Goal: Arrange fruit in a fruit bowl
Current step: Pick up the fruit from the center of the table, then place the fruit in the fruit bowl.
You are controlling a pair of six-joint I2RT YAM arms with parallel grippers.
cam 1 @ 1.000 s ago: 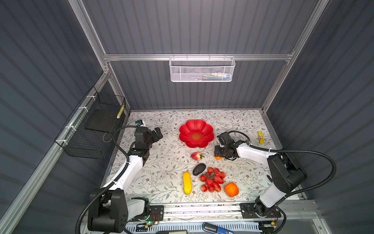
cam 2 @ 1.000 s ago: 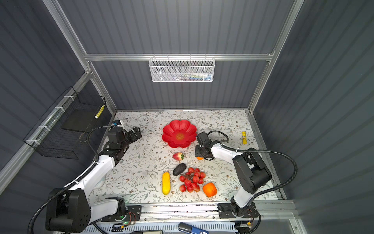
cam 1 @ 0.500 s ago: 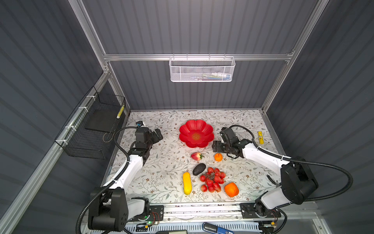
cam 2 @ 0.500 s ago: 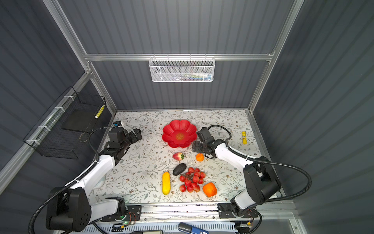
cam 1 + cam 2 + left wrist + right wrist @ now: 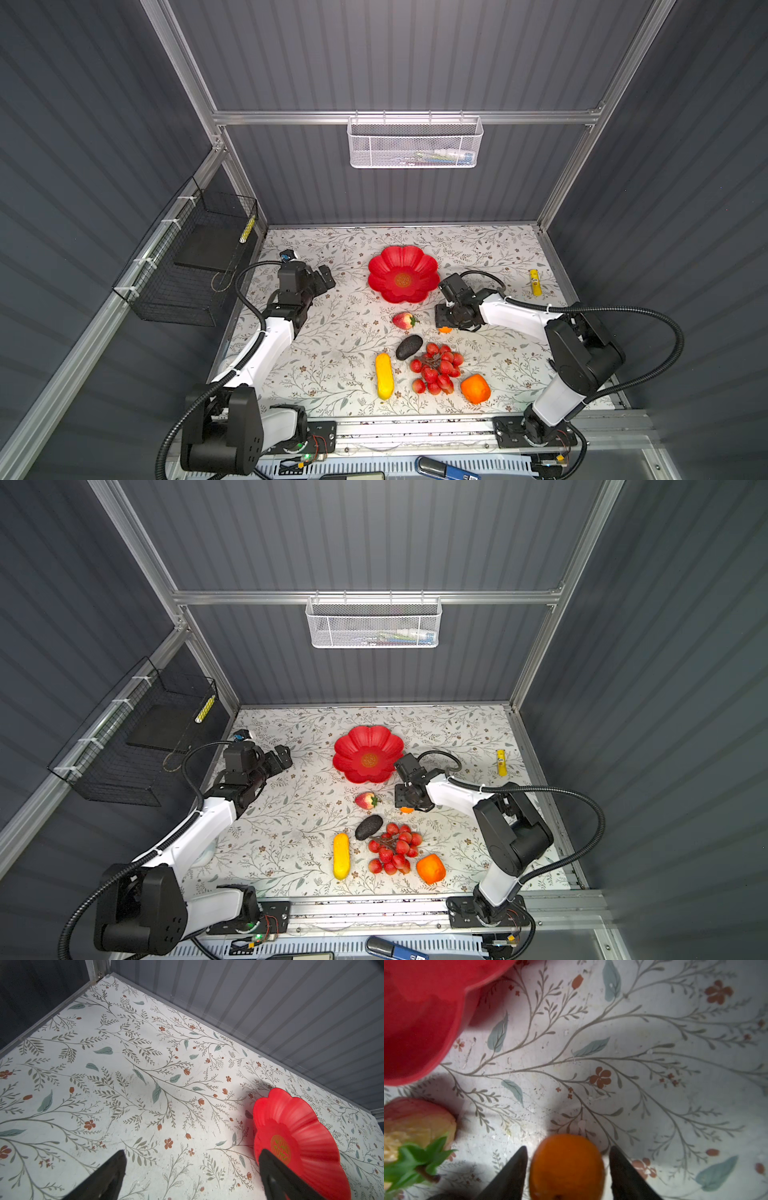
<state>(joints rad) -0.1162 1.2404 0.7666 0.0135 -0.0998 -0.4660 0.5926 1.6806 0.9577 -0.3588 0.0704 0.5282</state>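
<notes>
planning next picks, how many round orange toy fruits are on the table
2. The right gripper straddles the small orange fruit; the larger orange one lies at the front beside the bunch of red berries. None looks hidden.

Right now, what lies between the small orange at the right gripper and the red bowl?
Only bare floral tabletop: the right wrist view shows nothing between the small orange and the red bowl. The strawberry sits off to the side.
</notes>
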